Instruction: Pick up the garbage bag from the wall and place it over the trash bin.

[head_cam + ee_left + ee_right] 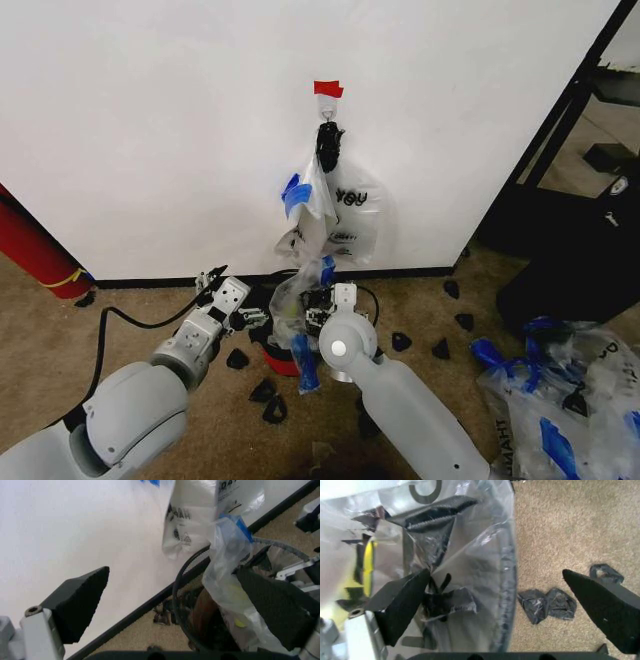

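The garbage bag [300, 295], thin whitish plastic with blue patches, is off the hook [327, 105] on the white wall [150, 120] and lies draped over the trash bin [278, 360], a small black bin with a red base band. My right gripper [330, 298] is over the bin and open. In the right wrist view it [495, 573] straddles the bin's rim [509, 577], with bag plastic [480, 555] draped inside. My left gripper [212, 280] is open beside the bin's left side. In the left wrist view it [175, 573] faces the mesh rim [185, 573] and the bag [227, 566].
A whiter bag lettered "YOU" [355, 215] hangs on the hook under red tape [327, 89]. A red cylinder [35, 250] stands at the left. A heap of clear-and-blue bags [560, 385] and dark furniture [570, 250] lie to the right. Black scraps [270, 395] dot the carpet.
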Robot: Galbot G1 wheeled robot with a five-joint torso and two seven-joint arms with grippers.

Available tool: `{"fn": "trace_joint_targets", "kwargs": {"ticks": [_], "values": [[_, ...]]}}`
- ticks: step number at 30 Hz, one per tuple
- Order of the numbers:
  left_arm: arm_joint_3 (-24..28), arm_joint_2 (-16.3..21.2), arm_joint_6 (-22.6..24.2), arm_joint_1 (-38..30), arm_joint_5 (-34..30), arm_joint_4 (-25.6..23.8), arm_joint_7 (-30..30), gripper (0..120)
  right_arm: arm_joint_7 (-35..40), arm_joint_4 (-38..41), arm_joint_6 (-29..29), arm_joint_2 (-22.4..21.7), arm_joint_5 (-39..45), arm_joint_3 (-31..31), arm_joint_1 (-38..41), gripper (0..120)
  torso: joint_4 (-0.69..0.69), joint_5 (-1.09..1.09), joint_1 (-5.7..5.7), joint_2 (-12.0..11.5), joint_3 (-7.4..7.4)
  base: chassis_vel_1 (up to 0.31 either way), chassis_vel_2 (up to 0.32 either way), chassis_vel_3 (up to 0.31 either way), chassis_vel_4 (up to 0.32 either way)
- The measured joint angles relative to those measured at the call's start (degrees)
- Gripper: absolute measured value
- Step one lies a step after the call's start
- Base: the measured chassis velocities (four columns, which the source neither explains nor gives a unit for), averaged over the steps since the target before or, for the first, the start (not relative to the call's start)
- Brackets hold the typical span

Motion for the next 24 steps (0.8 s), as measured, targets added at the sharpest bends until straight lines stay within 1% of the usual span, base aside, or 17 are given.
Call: {"fn": "trace_joint_targets", "kwargs": {"ticks": [8,10,11,13,14,15,17,18,20,21,22,24], "values": [[-0.1,0.1,-0.2,0.7,0.4,-0.1,0.0,100,-0.4,-1.2,0.1,1.3,-0.9,0.3,-0.2,90,0.00,0.00,0.00,0.0,0.00,0.000,0.000,0.000,0.000],[-0.1,0.1,-0.2,0.9,0.5,-0.2,0.0,100,-0.4,-1.2,0.1,1.5,-1.0,0.3,-0.3,82,0.00,0.00,0.00,0.0,0.00,0.000,0.000,0.000,0.000],[-0.1,0.1,-0.2,0.9,0.5,-0.2,0.0,100,-0.4,-1.2,0.1,1.5,-1.0,0.3,-0.3,82,0.00,0.00,0.00,0.0,0.00,0.000,0.000,0.000,0.000],[-0.1,0.1,-0.2,0.9,0.6,-0.2,0.0,100,-0.4,-1.2,0.1,1.7,-1.0,0.4,-0.5,75,0.00,0.00,0.00,0.0,0.00,0.000,0.000,0.000,0.000],[-0.1,0.1,-0.2,0.9,0.6,-0.3,0.0,100,-0.3,-1.2,0.2,1.8,-1.0,0.5,-0.5,68,0.00,0.00,0.00,0.0,0.00,0.000,0.000,0.000,0.000],[-0.1,0.1,-0.3,0.9,0.7,-0.3,0.0,100,-0.3,-1.1,0.2,1.8,-0.9,0.5,-0.6,65,0.00,0.00,0.00,0.0,0.00,0.000,0.000,0.000,0.000],[-0.1,0.2,-0.3,0.9,0.7,-0.3,-0.1,100,-0.3,-0.8,0.2,1.9,-0.7,0.9,-0.6,54,0.00,0.00,0.00,0.0,0.00,0.000,0.000,0.000,0.000],[-0.1,0.2,-0.3,0.9,0.7,-0.3,-0.1,100,-0.3,-0.8,0.2,1.9,-0.7,0.9,-0.6,54,0.00,0.00,0.00,0.0,0.00,0.000,0.000,0.000,0.000],[-0.1,0.2,-0.3,0.9,0.7,-0.4,-0.1,100,-0.2,-0.8,0.2,1.9,-0.5,1.3,-0.4,47,0.00,0.00,0.00,0.0,0.00,0.000,0.000,0.000,0.000],[-0.1,0.2,-0.3,0.9,0.7,-0.4,-0.1,100,-0.2,-0.8,0.2,1.9,-0.4,1.4,-0.4,47,0.00,0.00,0.00,0.0,0.00,0.000,0.000,0.000,0.000],[-0.1,0.2,-0.4,0.9,0.8,-0.4,-0.1,100,-0.1,-0.8,0.3,1.9,-0.1,1.8,-0.3,38,0.00,0.00,0.00,0.0,0.00,0.000,0.000,0.000,0.000],[-0.1,0.3,-0.4,1.1,0.9,-0.5,-0.1,100,0.4,-0.7,0.3,2.2,0.7,2.5,-0.2,30,0.00,0.00,0.00,0.0,0.00,0.000,0.000,0.000,0.000]]}}
